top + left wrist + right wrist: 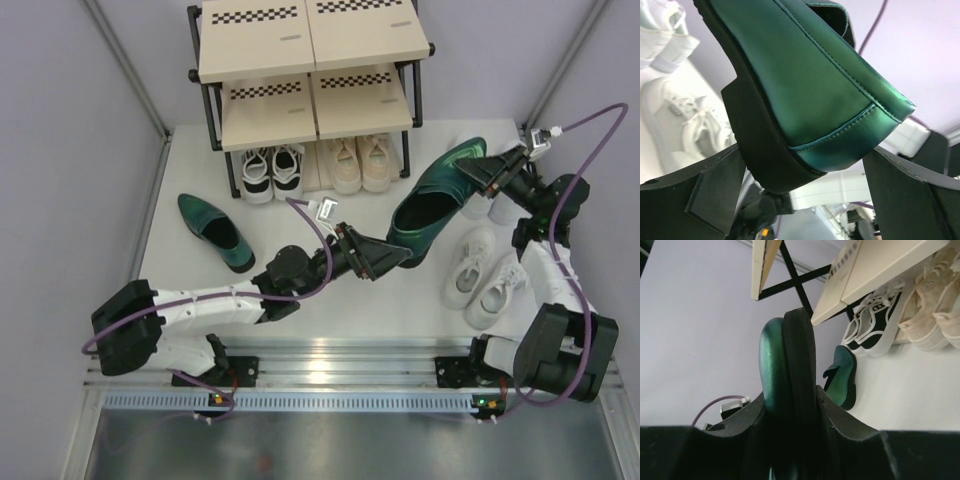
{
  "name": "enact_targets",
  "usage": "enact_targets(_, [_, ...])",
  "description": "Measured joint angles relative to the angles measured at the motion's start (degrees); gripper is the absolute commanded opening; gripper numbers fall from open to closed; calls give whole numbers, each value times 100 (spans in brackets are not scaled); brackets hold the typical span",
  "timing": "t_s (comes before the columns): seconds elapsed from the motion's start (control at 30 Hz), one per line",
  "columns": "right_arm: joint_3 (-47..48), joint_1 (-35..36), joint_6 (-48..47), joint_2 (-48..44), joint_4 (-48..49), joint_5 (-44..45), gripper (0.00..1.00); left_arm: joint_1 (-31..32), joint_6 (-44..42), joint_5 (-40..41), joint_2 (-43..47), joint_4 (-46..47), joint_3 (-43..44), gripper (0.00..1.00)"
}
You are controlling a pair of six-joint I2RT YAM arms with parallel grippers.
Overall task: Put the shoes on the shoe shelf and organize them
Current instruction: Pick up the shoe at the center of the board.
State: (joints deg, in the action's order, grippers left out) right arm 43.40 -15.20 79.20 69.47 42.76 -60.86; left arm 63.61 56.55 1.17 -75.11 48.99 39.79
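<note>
My right gripper (pixel 480 172) (pixel 790 400) is shut on the toe of a glossy dark green heeled shoe (pixel 430 210) (pixel 772 355), holding it in the air right of the shoe shelf (pixel 260 40) (pixel 875 265). The shoe's heel end (pixel 825 85) hangs between the fingers of my left gripper (pixel 395 255) (pixel 802 152), which is closed on it and touches it on both sides. The other green shoe (pixel 215 232) (pixel 842 377) lies on the table at the left. Black-and-white sneakers (pixel 270 172) (pixel 875 330) and beige sneakers (pixel 360 163) (pixel 935 315) sit on the bottom tier.
A pair of white sneakers (pixel 485 275) (pixel 685 120) lies on the table at the right, beside the right arm. Another white pair (pixel 500 210) (pixel 660 30) is partly hidden behind the right wrist. The shelf's two upper tiers hold nothing.
</note>
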Motion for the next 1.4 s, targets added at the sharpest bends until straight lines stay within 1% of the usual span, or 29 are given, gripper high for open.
enact_targets(0.1, [0,50,321,4,317,15,0,17,184,-20,2,262,0,98])
enact_targets(0.23, [0,109,573,20,584,7,0,33,280,-42,98,332,0,98])
enact_targets(0.4, [-2,133,573,17,616,4,0,33,339,66,173,330,0,98])
enact_targets(0.47, [-44,160,461,-11,476,44,0,33,367,131,173,330,0,95])
enact_targets(0.57, [-70,227,129,-74,66,153,0,31,485,293,170,310,0,75])
enact_targets(0.6, [-70,247,-11,-111,-98,199,0,24,531,356,168,293,0,54])
enact_targets(0.67, [-63,273,-275,-190,-380,295,0,0,662,540,155,203,0,28])
enact_targets(0.73, [-48,278,-608,-280,-560,393,0,-63,767,616,129,22,-17,0])
enact_targets(0.9, [-15,317,-1080,-313,-964,387,1,-107,824,612,181,-116,-42,0])
enact_targets(0.93, [-15,326,-1132,-313,-1021,365,5,-114,822,608,216,-125,-85,0])
enact_targets(0.97, [-15,348,-1220,-313,-1071,310,20,-122,824,586,267,-122,-146,0])
enact_targets(1.03, [2,389,-1329,-313,-1167,225,35,-144,824,555,367,-96,-286,0])
enact_targets(1.07, [35,413,-1410,-310,-1268,160,54,-160,824,525,435,-81,-372,0])
enact_targets(1.13, [129,466,-1692,-310,-1526,-92,71,-227,813,487,568,42,-549,0])
enact_targets(1.27, [389,584,-2459,-310,-2164,-501,83,-426,833,505,758,256,-815,0])
enact_targets(1.3, [431,601,-2621,-310,-2323,-570,84,-452,833,529,798,293,-857,0])
enact_targets(1.37, [442,610,-2826,-310,-2476,-675,93,-492,826,586,892,334,-929,0])
enact_targets(1.4, [442,610,-2911,-310,-2573,-708,96,-514,822,612,935,328,-957,0])
